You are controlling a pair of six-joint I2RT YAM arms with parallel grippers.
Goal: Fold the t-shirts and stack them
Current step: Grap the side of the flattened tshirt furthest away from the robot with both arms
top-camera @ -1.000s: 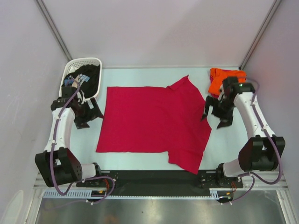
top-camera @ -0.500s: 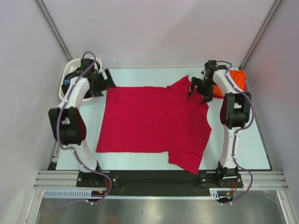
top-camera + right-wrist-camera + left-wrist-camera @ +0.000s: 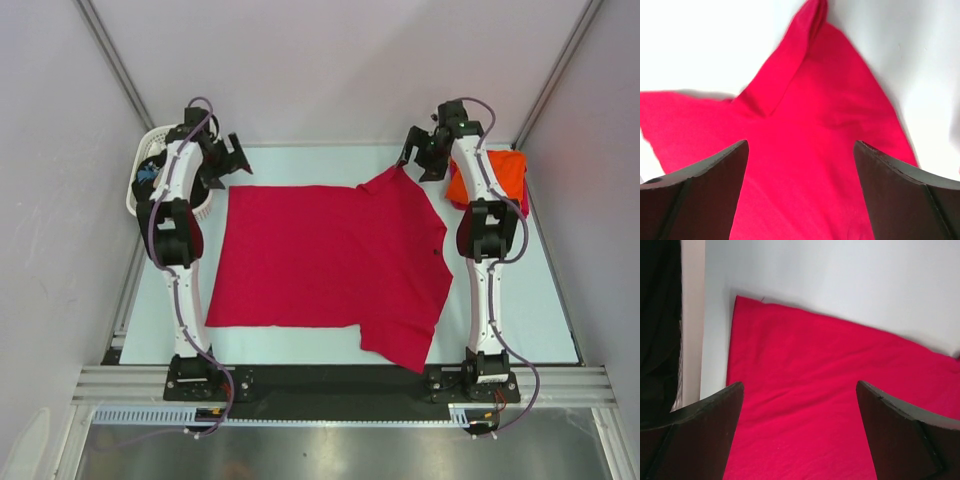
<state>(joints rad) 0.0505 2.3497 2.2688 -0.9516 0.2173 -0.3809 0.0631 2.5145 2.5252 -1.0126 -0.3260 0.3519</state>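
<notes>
Right gripper (image 3: 416, 163) moved back — red t-shirt (image 3: 325, 260) lies crosswise, hem left.

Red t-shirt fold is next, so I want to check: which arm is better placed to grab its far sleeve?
Right. The right fingers hang open over the red t-shirt's far sleeve, which shows between them; the left fingers are at the opposite far corner, by the basket.

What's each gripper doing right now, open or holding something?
Left gripper: open, holding nothing, over the far left corner of the red t-shirt.
Right gripper: open, holding nothing, over that shirt's far right sleeve.
</notes>
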